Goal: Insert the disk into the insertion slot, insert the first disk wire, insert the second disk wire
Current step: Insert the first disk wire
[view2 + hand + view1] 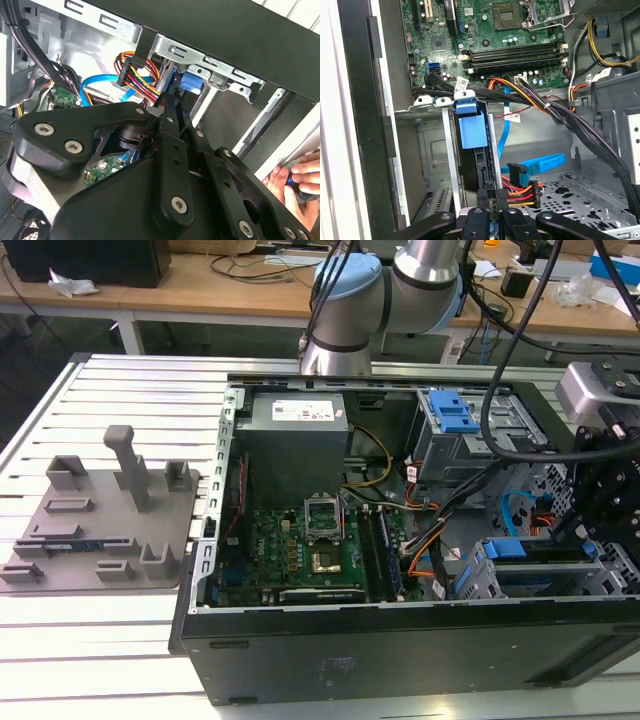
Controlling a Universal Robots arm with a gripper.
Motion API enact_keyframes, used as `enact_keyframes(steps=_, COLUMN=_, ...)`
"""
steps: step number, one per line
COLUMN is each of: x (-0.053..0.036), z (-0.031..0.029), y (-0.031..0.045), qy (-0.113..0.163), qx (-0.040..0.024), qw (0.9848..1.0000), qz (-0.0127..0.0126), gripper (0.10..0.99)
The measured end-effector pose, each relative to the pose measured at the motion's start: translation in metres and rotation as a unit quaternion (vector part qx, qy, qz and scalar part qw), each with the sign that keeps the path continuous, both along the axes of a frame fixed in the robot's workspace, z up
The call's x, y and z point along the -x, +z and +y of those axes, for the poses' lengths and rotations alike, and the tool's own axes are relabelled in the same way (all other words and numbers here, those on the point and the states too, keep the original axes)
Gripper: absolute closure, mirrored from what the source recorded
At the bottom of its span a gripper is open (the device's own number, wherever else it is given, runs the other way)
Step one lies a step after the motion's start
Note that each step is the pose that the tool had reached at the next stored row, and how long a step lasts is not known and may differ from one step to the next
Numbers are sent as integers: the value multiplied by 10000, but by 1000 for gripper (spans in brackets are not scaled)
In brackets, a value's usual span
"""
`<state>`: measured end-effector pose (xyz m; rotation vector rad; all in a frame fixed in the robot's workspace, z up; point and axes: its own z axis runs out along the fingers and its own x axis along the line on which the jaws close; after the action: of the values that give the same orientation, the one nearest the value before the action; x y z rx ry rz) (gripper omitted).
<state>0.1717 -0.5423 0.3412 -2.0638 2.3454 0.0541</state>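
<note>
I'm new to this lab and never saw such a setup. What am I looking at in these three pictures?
A robot arm reaches into an open computer case on a slatted table. The exterior view looks on from off the arm; both wrist views come from cameras riding near its claw. A grey holder plate lies beside the case. The disk, in its blue caddy, sits in the insertion slot. The claw is close to a plug with coloured wires and a blue cable; whether it grips anything, I cannot tell. A person's hand shows in the second wrist view.

The disk (471, 131) wears smooth blue plastic; the insertion slot (432, 150) is bare grey sheet metal
</note>
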Motion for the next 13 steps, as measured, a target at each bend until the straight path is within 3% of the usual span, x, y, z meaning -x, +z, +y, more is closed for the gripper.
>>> enact_keyframes(steps=7, x=0, z=1, y=3, qy=0, qx=-4, qw=10000, qz=0, gripper=918)
enact_keyframes(steps=13, x=0, z=7, y=64, qy=10, qx=-3, qw=10000, qz=0, gripper=918)
